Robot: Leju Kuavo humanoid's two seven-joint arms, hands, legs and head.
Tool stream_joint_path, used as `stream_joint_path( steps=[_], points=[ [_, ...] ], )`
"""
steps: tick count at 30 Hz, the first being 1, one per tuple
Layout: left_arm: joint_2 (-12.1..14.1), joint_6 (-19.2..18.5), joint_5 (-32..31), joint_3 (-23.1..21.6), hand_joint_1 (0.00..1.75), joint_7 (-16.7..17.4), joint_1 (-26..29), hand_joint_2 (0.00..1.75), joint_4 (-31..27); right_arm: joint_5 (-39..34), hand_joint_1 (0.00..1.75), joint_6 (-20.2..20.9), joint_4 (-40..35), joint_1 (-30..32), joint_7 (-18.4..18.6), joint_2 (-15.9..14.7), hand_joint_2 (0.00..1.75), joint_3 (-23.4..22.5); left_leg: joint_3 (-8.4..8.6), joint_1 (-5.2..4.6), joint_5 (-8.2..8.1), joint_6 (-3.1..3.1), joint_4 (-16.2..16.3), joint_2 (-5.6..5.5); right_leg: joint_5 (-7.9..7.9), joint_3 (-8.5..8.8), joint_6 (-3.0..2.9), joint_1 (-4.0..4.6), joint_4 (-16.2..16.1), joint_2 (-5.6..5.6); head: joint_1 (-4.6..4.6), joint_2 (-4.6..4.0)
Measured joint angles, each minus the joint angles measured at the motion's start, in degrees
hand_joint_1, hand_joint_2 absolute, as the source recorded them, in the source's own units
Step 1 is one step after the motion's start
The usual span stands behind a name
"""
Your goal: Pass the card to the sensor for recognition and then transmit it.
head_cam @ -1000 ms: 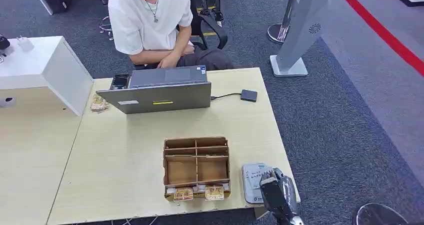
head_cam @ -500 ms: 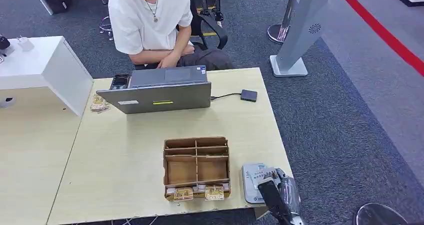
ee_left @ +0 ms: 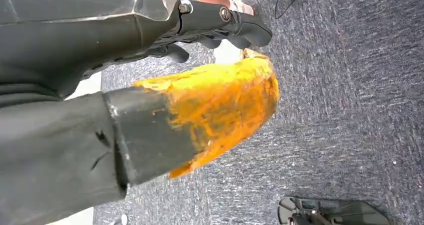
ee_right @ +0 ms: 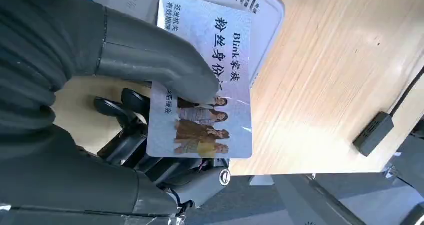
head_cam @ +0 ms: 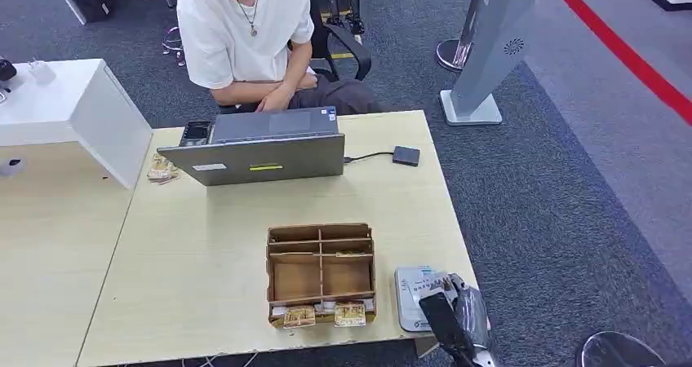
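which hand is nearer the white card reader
Right. The right hand holds the card over the card reader; the left hand hangs above the carpet.

We see a pale wooden table (head_cam: 204, 253) carrying a laptop (head_cam: 257, 156), a divided cardboard box (head_cam: 321, 274) left of the hand (head_cam: 454, 310), and a white card reader (head_cam: 414, 289) beneath it.

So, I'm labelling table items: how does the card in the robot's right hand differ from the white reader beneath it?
The card is thin, glossy and printed with a group photo; the reader is a thicker white box with small printed labels. The card is held by the right hand, thumb on top, whereas the reader lies flat on the table. Both are rectangular with printed text.
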Motion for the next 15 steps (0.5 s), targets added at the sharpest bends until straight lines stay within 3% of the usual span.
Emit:
stream_joint_path(
  steps=[15],
  points=[
    [0.0,0.0,-0.5,0.0,0.0,0.0,0.0,0.0,0.0,1.9,1.75,-0.9,0.5,-0.4,0.8,0.0,1.75,0.0,0.01,0.0,0.0,0.0,0.0,0.0,0.0,0.01,0.0,0.0,0.0,0.0,0.0,0.0]
  ],
)
